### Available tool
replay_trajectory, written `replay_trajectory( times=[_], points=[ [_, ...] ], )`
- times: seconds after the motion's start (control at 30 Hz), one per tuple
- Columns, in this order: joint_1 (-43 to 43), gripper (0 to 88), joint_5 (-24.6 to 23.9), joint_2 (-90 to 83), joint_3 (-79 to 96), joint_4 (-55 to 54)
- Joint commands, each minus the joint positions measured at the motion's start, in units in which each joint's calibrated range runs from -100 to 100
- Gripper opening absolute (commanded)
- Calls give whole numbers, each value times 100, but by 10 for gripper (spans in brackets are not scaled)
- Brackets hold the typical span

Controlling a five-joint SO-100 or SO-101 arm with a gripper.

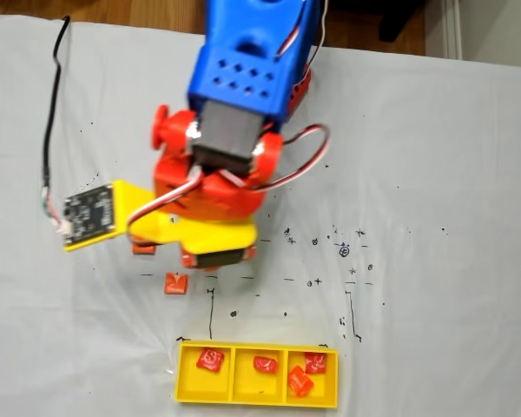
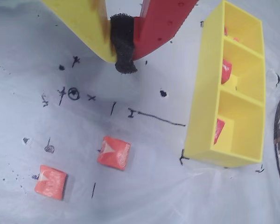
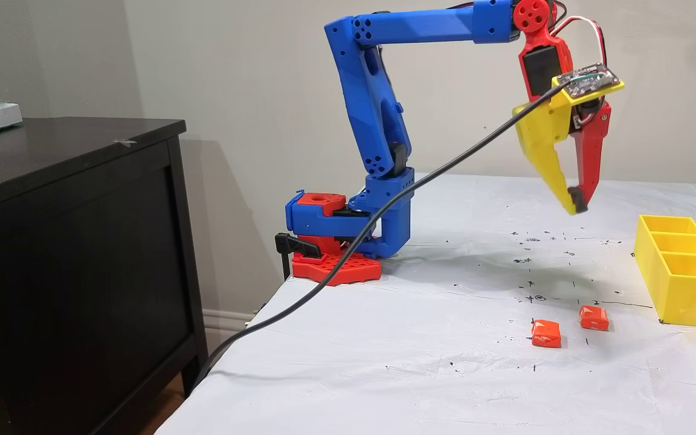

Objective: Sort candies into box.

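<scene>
On the white-covered table (image 3: 384, 338), the yellow box (image 3: 683, 290) lay at the right edge in a fixed view, with three compartments in a row. In a fixed view from above, four candies lay inside it: one in the left compartment (image 1: 210, 359), one in the middle (image 1: 265, 364), and two in the right (image 1: 306, 372). Two orange-red candies remained loose on the cloth, near the box but apart from it and from each other. In the wrist view they appeared as the nearer candy (image 2: 114, 152) and the farther candy (image 2: 51, 181).

The gripper (image 3: 576, 202) hung high above the table, well clear of both loose candies. Its yellow and red fingers were clenched tip to tip on the black pad, with nothing held between them.

Judgement: four of six candies were sorted, and the arm stood between deliveries, empty. The step in hand was the approach to the next loose candy. The next move called for the fingers to part, then a descent squarely over one candy, most likely the nearer one. The candies were small and flat, so a poorly centred closing could push the sweet aside.
</scene>
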Motion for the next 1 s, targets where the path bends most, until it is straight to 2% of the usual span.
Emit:
replay_trajectory(
  times=[0.0, 0.23, 0.57, 0.83, 0.97],
  points=[
    [411, 2, 171, 674, -632, -110],
    [719, 2, 313, 2056, -1925, 414],
    [846, 2, 317, 2353, -1870, 111],
    [810, 4, 381, 2701, -2162, 291],
    [792, 104, 366, 2777, -2153, 266]
  ],
)
